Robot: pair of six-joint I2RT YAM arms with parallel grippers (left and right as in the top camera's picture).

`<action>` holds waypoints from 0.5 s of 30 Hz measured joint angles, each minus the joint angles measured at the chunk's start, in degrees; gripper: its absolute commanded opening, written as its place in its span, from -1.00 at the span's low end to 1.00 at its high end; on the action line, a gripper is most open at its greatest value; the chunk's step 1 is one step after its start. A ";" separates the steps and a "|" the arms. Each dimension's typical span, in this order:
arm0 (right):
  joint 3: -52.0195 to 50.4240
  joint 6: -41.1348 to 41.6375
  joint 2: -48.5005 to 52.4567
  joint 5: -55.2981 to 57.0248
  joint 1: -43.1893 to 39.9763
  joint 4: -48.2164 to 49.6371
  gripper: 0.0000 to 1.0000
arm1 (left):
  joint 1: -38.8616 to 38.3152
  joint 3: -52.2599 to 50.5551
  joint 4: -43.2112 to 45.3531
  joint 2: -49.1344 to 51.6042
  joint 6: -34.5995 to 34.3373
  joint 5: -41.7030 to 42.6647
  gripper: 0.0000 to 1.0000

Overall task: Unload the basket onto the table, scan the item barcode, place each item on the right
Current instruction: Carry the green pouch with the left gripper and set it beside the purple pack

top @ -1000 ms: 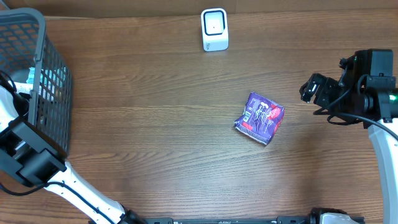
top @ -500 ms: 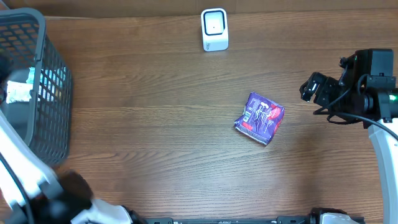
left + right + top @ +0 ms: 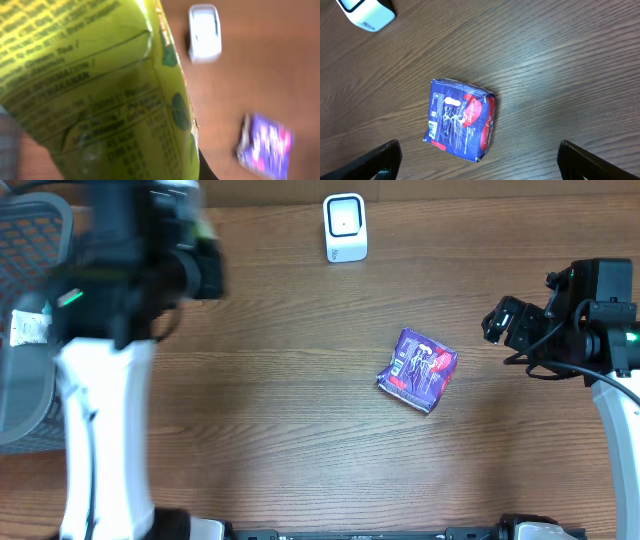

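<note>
Left pincer (image 3: 195,270), clamped on the green packet (image 3: 90,85), should face its barcode squarely at the desk's far-edge scanner (image 3: 345,227); right pincer (image 3: 498,320) gapes.

I can make out no readable text. The green packet (image 3: 100,90) filling my left wrist view carries blurred dark print; lettering on the purple packet (image 3: 461,120) is too small.

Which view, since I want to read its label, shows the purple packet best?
Right wrist: the packet lies whole, sharp, centred. Overhead shows it whole but small; left wrist shows it blurred at the lower right, past the green pack.
</note>
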 measured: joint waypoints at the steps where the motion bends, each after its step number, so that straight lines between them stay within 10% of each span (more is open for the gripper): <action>1: 0.00 -0.13 0.00 -0.02 -0.02 -0.02 1.00 | -2.21 -1.95 -0.13 1.66 0.09 0.46 -0.92; 15: 0.00 -1.01 0.00 -0.02 0.00 -0.46 1.00 | -18.16 -20.35 5.97 25.07 0.00 8.87 -0.91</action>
